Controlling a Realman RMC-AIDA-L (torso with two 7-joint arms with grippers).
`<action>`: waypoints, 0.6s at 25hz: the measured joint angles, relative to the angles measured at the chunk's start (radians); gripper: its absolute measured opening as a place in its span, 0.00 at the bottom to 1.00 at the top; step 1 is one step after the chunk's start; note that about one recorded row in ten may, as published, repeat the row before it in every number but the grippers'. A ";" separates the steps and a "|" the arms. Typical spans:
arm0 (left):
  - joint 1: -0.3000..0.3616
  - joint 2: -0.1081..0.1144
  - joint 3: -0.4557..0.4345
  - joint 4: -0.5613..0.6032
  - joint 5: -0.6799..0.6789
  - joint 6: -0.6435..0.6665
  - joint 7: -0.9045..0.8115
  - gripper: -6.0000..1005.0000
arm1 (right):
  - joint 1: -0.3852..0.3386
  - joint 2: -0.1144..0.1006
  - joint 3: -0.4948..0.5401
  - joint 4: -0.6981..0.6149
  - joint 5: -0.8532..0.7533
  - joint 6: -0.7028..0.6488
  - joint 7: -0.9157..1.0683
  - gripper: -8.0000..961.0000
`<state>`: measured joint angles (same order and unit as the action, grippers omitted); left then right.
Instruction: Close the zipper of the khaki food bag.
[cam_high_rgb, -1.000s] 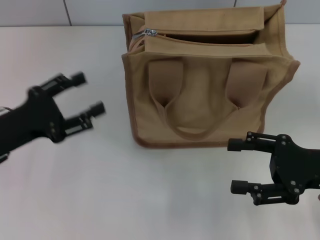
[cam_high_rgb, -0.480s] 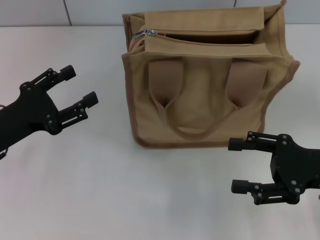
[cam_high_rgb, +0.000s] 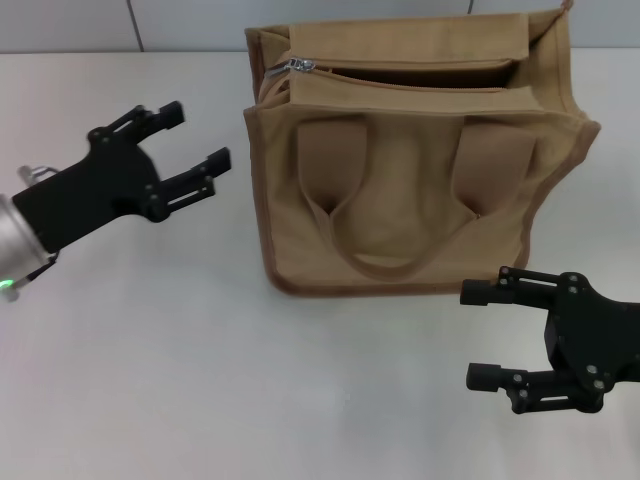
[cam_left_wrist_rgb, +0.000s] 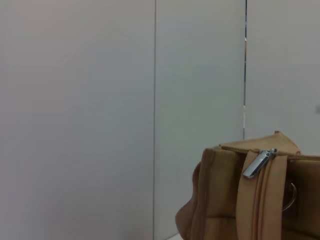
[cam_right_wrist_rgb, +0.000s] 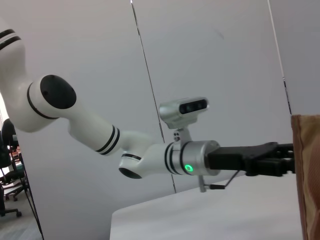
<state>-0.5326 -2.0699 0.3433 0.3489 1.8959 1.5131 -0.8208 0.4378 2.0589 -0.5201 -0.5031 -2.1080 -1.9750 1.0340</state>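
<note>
Two claws hover over the white surface (cam_high_rgb: 200, 380), both spread and holding nothing. Left claw (cam_high_rgb: 196, 144) hangs just left of the khaki food bag (cam_high_rgb: 415, 205), whose zipper (cam_high_rgb: 300, 65) slider sits at the top's left end. Right claw (cam_high_rgb: 483, 335) waits near the bag's front.

One boxy khaki canvas food bag (cam_high_rgb: 415, 160) stands on one white table (cam_high_rgb: 200, 380). It has two wide looped fabric handles (cam_high_rgb: 400, 215) and one tan zipper (cam_high_rgb: 400, 70) with one small silver metal slider (cam_high_rgb: 298, 65). Two black robot hands — the left hand (cam_high_rgb: 190, 145) and the right hand (cam_high_rgb: 480, 335).
</note>
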 joint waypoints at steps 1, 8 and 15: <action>-0.011 0.000 0.007 -0.007 0.000 -0.014 0.003 0.72 | -0.001 0.000 0.001 0.000 0.000 -0.001 0.000 0.86; -0.083 -0.003 0.027 -0.059 -0.001 -0.084 0.014 0.71 | -0.002 -0.001 0.005 0.000 0.000 -0.009 0.000 0.86; -0.099 -0.003 0.027 -0.071 0.000 -0.088 0.019 0.69 | -0.003 0.000 0.006 0.000 -0.001 -0.011 0.000 0.86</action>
<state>-0.6313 -2.0729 0.3701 0.2777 1.8962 1.4251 -0.8021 0.4352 2.0585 -0.5139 -0.5031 -2.1089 -1.9864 1.0339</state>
